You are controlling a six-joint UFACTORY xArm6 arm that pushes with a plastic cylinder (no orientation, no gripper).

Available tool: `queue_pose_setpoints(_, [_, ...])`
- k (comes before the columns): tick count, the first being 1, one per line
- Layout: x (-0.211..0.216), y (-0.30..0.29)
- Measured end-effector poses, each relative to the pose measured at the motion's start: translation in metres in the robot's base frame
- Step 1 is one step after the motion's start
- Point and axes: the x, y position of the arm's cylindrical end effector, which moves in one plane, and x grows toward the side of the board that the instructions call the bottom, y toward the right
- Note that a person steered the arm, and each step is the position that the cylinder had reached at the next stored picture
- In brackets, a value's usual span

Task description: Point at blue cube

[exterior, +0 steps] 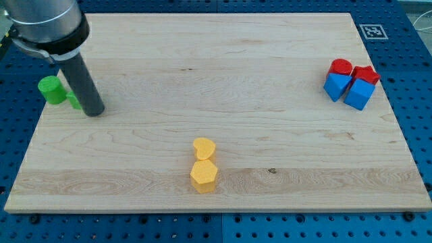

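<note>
Tool [96, 111] far left; cube [358, 94] far right.

Pale wooden board [202, 74] on blue perforated table [418, 101].

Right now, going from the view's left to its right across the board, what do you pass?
Green cylinder → my tip → the two yellow blocks, stacked in line → blue and red cluster with the blue cube.

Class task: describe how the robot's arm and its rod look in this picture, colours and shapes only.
The arm shows as a wide, dark grey cylinder with a lighter grey band around its lower edge. From it runs a narrower, straight, dark grey rod, smooth and round, ending in my tip. No cables or markings show.
</note>
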Motion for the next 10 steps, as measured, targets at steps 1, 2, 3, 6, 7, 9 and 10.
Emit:
queue_pose_setpoints(1, [-0.012,-0.012])
queue_pose_setpoints(2, [-0.018,-0.022])
queue_pose_setpoints(3, [-0.012,-0.008])
queue_pose_setpoints(6, [0.005,0.123])
queue_pose_setpoints(7, [-0.016,0.154])
queue_pose_setpoints(9, [-0.041,0.228])
queue_pose_setpoints(10, [-0.025,0.260])
